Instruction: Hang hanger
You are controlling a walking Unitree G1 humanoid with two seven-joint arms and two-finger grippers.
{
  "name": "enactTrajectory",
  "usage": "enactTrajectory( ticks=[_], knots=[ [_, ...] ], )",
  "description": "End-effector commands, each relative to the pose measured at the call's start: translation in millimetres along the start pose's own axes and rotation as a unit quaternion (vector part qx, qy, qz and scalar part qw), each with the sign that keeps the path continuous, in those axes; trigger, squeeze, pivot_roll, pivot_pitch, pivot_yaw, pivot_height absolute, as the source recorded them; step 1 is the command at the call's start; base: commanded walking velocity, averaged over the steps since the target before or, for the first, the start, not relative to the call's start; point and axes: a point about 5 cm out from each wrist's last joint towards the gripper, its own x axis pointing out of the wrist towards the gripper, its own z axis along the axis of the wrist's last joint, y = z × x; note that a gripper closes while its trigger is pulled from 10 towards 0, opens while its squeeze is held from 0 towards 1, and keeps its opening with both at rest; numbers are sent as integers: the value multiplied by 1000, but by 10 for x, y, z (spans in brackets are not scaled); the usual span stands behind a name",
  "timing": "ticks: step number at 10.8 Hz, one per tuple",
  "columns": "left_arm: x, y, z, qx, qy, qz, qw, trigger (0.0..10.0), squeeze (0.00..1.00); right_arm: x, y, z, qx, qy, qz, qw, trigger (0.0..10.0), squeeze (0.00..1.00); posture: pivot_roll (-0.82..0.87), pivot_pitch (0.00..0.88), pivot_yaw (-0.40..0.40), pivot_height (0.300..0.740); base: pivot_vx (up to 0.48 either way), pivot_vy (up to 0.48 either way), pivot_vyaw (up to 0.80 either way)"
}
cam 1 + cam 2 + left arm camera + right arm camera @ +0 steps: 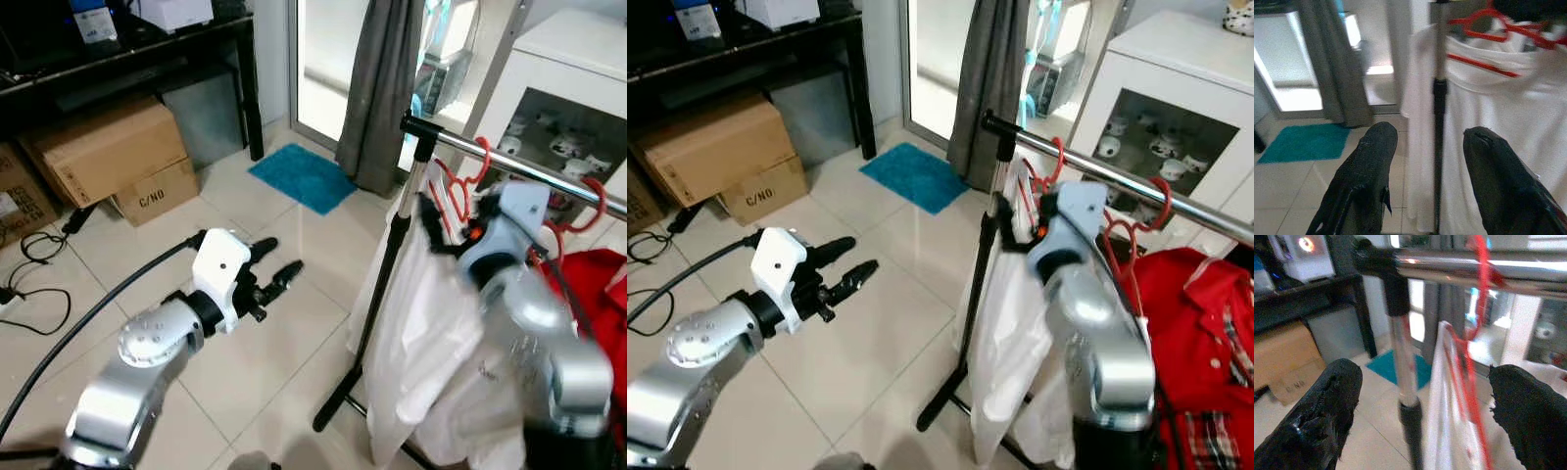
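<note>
The left gripper [277,271] reaches out low, well apart from the clothes rail [549,176], with its jaws spread wide and nothing between them. The right gripper [1422,396] is raised up at the rail, jaws wide apart too.

I'm seeing a glossy metal rail [1459,264], a smooth red plastic hanger [1469,357], soft white cloth [421,343], and my fingers' [1317,416] rough matt black.

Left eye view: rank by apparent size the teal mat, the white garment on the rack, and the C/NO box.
1. White garment, clearly the largest, though it hangs nearest the camera.
2. Teal mat.
3. C/NO box.
The mat and box look close in size, so their order is unsure.
</note>
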Motion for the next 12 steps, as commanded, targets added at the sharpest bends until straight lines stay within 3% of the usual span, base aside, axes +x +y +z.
enactTrajectory(
  ticks=[1, 3, 4, 5, 6, 7, 8, 12],
  knots=[
    [18, -10, 14, 1, 3, -18, 1000, 10000, 0, 14, -42, -13, 1, 13, -9, 1000, 10000, 1000, 97, 12, 20, 740, 0, 0, 0],
    [-13, -77, 0, 13, 26, -83, 996, 10000, 0, 230, -166, 77, -29, 39, -23, 999, 10000, 1000, 100, 3, 8, 740, 0, 0, 0],
    [-19, -81, 9, 10, 25, -89, 996, 10000, 0, 295, -191, 107, -12, 53, -19, 998, 10000, 1000, 100, 10, 4, 740, 0, 0, 0],
    [-19, -90, 13, 10, 25, -96, 995, 10000, 0, 355, -201, 128, 19, 57, -9, 998, 10000, 294, 99, 17, 3, 740, 0, 0, 0],
    [-35, -100, -1, 15, 37, -109, 993, 10000, 0, 470, -294, 122, 10, 89, 0, 996, 10000, 0, 93, 26, 3, 740, 0, 0, 0],
    [-47, -112, -6, 14, 41, -118, 992, 10000, 0, 513, -354, 143, 2, 109, 4, 994, 4627, 0, 84, 31, 4, 740, 0, 0, 0],
    [-49, -126, -16, 12, 43, -121, 992, 10000, 0, 531, -405, 184, 5, 115, 4, 993, 0, 0, 84, 31, 4, 740, 0, 0, 0],
    [-27, -115, -30, 17, 51, -124, 991, 10000, 0, 578, -480, 141, -3, 134, 12, 991, 0, 0, 90, 22, 3, 740, 0, 0, 0]
  ],
)
